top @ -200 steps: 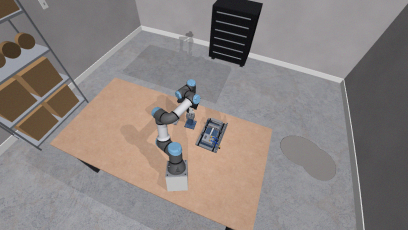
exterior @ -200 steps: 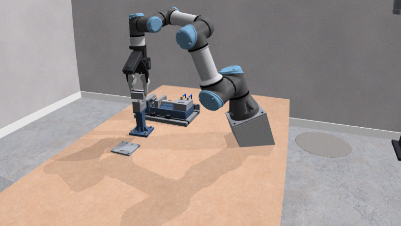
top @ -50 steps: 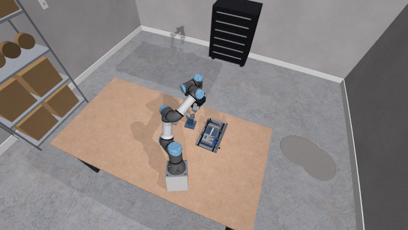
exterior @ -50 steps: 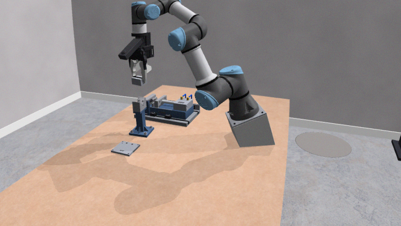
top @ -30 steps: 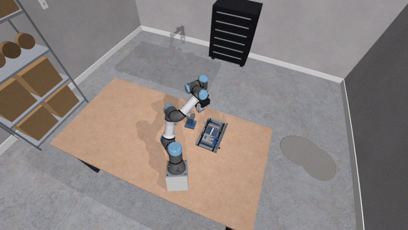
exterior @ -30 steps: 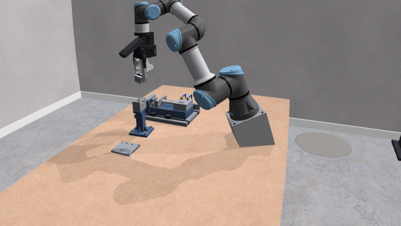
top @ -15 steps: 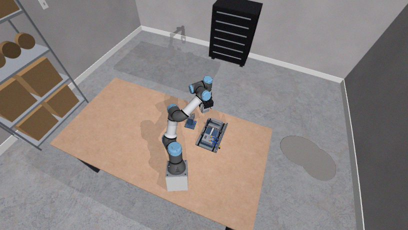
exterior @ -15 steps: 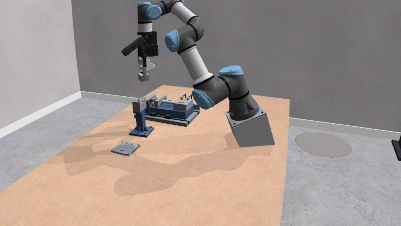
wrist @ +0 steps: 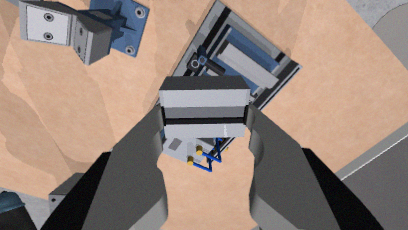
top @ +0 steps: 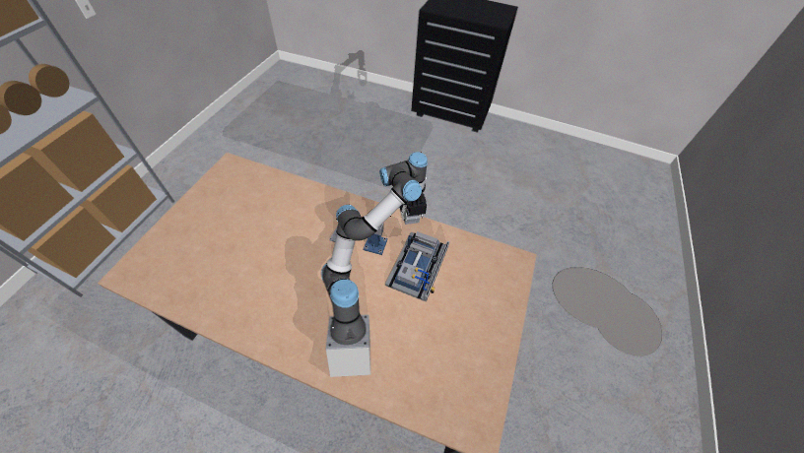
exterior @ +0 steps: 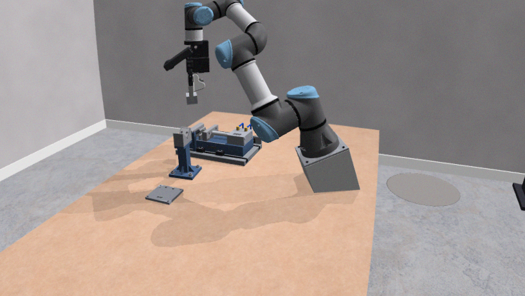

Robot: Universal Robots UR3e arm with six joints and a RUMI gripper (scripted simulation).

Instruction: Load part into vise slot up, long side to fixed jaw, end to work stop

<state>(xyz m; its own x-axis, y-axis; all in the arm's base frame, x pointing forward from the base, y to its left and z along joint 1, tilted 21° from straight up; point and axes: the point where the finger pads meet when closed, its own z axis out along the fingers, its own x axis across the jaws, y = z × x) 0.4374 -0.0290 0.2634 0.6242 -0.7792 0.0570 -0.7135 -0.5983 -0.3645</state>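
Note:
The part (top: 412, 220) (exterior: 189, 99) (wrist: 205, 98) is a light grey block held in the air, its milled slot facing the wrist camera. My gripper (wrist: 204, 104) is shut on its two ends and points down, high above the table's far side. The vise (exterior: 224, 148) (top: 417, 262) stands open below, with a gap between its jaws. In the wrist view the part hides the middle of the vise. The V-block (exterior: 183, 139) (wrist: 93, 41) on its blue stand holds nothing. The infeed plate (exterior: 164, 194) is bare. The work stop is hard to make out.
The air cylinder (exterior: 239, 136) (wrist: 175, 144) sits at the vise's robot-side end, with blue hose fittings on top. The V-block's blue base (top: 375, 248) (exterior: 185, 172) stands beside the vise. The robot's pedestal (top: 349, 359) (exterior: 331, 171) is at the table's near side.

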